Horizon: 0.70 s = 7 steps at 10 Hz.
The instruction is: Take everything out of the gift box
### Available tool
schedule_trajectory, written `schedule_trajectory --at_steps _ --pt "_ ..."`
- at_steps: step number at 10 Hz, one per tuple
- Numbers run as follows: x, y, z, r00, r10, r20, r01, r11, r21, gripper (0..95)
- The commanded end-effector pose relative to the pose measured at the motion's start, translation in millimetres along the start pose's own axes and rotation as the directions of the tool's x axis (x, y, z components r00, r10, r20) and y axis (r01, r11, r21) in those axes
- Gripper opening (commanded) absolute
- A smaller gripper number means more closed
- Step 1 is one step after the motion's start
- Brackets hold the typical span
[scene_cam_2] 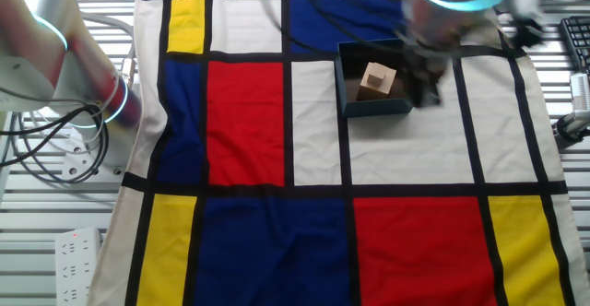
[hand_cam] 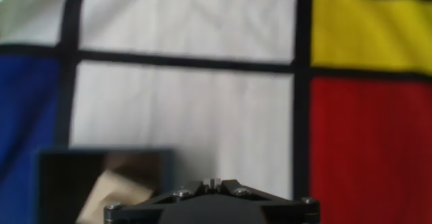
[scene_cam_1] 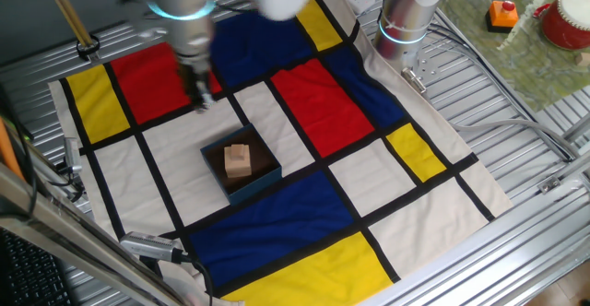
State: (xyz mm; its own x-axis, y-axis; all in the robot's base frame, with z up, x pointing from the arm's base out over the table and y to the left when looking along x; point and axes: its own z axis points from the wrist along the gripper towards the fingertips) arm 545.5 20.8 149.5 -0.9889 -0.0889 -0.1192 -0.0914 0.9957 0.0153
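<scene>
One fixed view, arm pose: the arm reaches down from the top edge, blurred; its gripper (scene_cam_1: 199,92) hangs over the patterned cloth (scene_cam_1: 369,172), up and to the left of the gift box (scene_cam_1: 241,166), apart from it.
One fixed view, gripper state: the fingers appear close together, with nothing between them.
One fixed view, task items: the wooden block (scene_cam_1: 239,160) sits inside the gift box, which rests on a white panel near the cloth's centre.
One fixed view, open room: bare cloth surrounds the gift box on all sides; an orange toy (scene_cam_1: 502,14) lies far beyond the cloth's edge.
Other fixed view, arm pose: the gripper (scene_cam_2: 426,77) stands just beside the gift box (scene_cam_2: 373,80), at its right wall; the wooden block (scene_cam_2: 376,80) is uncovered.
Hand view, gripper state: the fingertips meet at the bottom edge (hand_cam: 211,183), pressed together.
Hand view, task items: the gift box (hand_cam: 61,183) and wooden block (hand_cam: 118,183) lie to the gripper's lower left, cut off by the frame.
</scene>
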Motion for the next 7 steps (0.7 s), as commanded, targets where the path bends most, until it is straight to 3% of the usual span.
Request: schedule_trajectory --at_steps 1,7 --pt "6.2 4.1 1.3 1.0 -0.005 -0.001 0.005 1.0 -0.002 0.0" --pt "8.5 1.1 -3.6 1.0 -0.012 -0.001 0.012 1.0 -0.005 0.0"
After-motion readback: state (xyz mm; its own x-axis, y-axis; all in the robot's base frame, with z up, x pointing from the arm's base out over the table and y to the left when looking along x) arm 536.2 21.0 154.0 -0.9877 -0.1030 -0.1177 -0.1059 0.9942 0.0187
